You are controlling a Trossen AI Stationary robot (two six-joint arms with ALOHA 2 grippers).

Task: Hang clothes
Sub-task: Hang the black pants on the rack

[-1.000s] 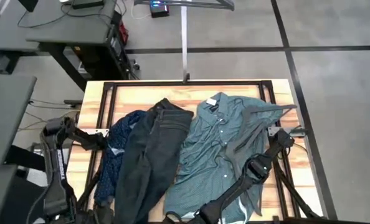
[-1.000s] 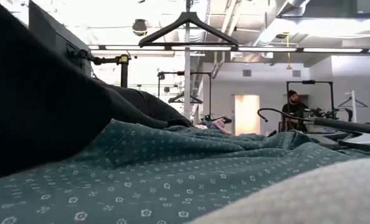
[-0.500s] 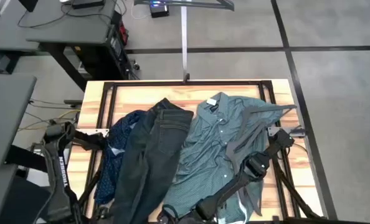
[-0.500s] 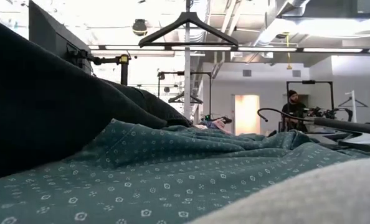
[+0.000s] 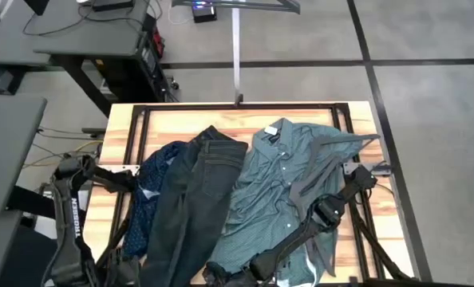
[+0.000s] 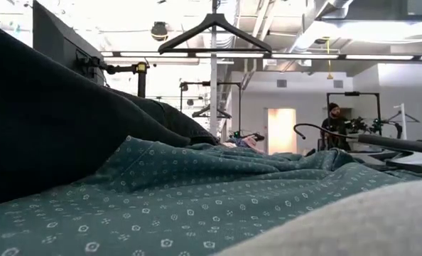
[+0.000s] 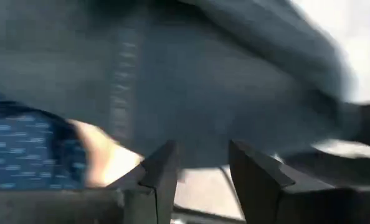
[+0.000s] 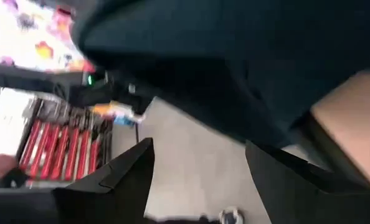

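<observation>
Three garments lie flat across the tabletop (image 5: 245, 119): navy dotted shirt (image 5: 153, 187), charcoal jeans (image 5: 197, 199) overlapping it, teal shirt (image 5: 273, 183) alongside, ready for picking. My left jaws (image 7: 197, 171) and right jaws (image 8: 200, 168) both stand open, empty, at the near edge.

Three garments side by side on bench (image 5: 301, 115): dotted shirt (image 5: 153, 179) leftmost, jeans (image 5: 193, 199) centre overlapping its edge, collared shirt (image 5: 273, 183) right. Right arm (image 5: 317, 219) lies across collared shirt. Left arm (image 5: 69, 215) at bench left edge. Hanger (image 6: 214, 32) overhead behind bench.
</observation>
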